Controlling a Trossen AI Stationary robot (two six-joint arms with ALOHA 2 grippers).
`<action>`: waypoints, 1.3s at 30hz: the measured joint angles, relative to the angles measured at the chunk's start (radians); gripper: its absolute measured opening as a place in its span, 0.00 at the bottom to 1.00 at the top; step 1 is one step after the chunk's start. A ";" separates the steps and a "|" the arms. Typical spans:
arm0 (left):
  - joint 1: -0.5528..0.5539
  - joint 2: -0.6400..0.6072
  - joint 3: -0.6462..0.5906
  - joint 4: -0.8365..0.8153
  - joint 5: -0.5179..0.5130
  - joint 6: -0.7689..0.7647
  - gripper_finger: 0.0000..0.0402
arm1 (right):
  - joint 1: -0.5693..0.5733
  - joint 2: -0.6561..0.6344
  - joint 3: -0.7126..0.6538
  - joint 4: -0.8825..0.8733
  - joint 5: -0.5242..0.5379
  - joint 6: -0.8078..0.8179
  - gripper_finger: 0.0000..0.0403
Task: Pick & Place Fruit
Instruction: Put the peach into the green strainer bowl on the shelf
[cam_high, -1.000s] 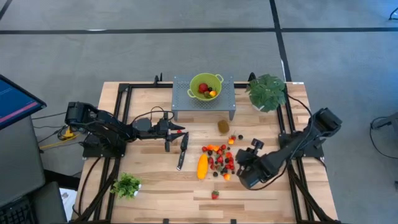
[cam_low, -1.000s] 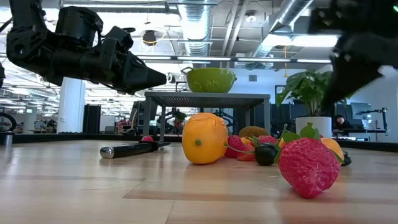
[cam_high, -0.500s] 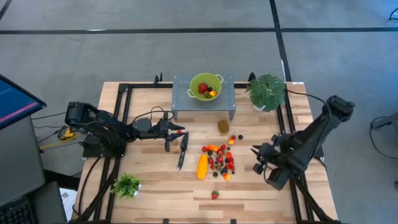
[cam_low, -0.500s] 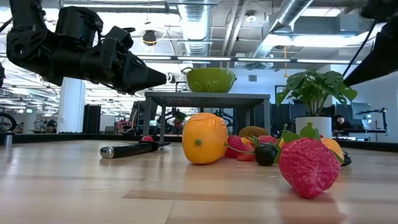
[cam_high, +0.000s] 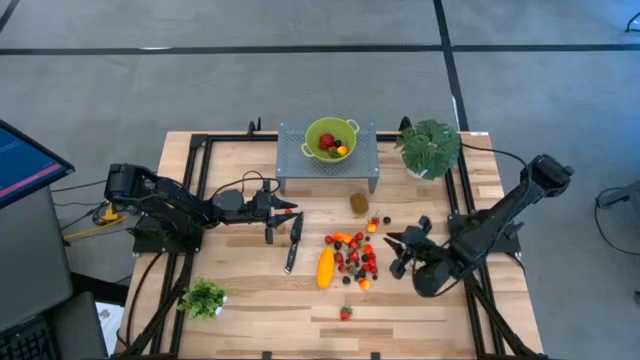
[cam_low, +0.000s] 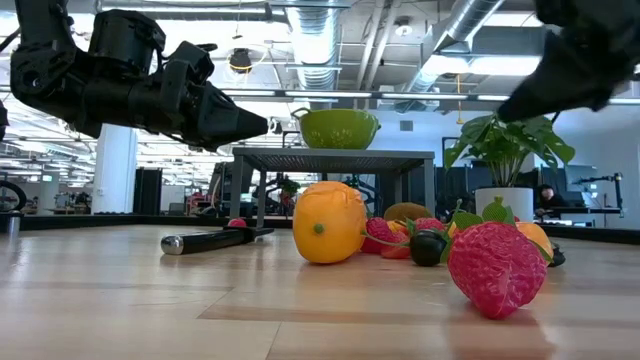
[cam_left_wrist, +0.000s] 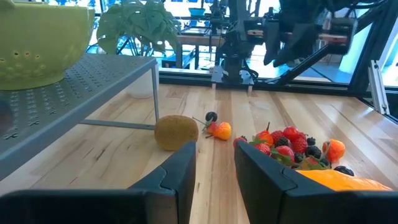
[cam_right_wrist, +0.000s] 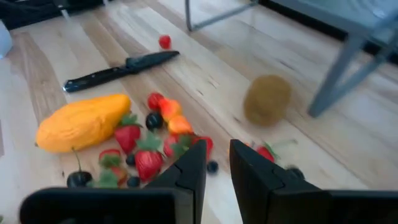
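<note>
On the wooden slatted worktop (cam_high: 250, 300), the toy fruit lies mostly in one loose heap near the middle: an elongated yellow-orange fruit (cam_high: 325, 267) at the heap's left edge, with small red strawberries, orange pieces and dark round balls (cam_high: 356, 258) crowded just to its right. A brown oval kiwi (cam_high: 359, 203) sits apart, between the heap and the grey perforated metal stand (cam_high: 300, 165), and a single strawberry (cam_high: 345, 313) lies alone toward the front edge. More fruit rests in the lime-green colander bowl (cam_high: 347, 136) on top of the stand.

The right end effector (cam_high: 405, 255) hangs just to the right of the heap, fingers pointing toward it; in its wrist view the two dark fingers (cam_right_wrist: 189, 171) stand a narrow gap apart with nothing between them, and the strawberries and the kiwi (cam_right_wrist: 267, 99) lie ahead of them on the wood. The left end effector (cam_high: 290, 212) is held above the worktop to the left of the kiwi, near the black-handled knife (cam_high: 293, 240); its fingers (cam_left_wrist: 180, 171) also show a narrow, empty gap, and the kiwi (cam_left_wrist: 176, 132) and the heap lie beyond them. Neither touches any fruit.
</note>
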 joint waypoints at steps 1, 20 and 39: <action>0.000 0.000 0.000 0.000 0.000 0.000 0.26 | -0.013 0.016 0.000 0.034 -0.016 -0.046 0.16; 0.000 0.000 0.000 0.000 -0.003 0.000 0.26 | -0.025 0.274 0.000 0.268 -0.069 -0.066 0.17; 0.000 0.000 0.000 0.000 0.001 0.000 0.26 | -0.120 0.355 0.000 0.298 -0.118 -0.047 0.41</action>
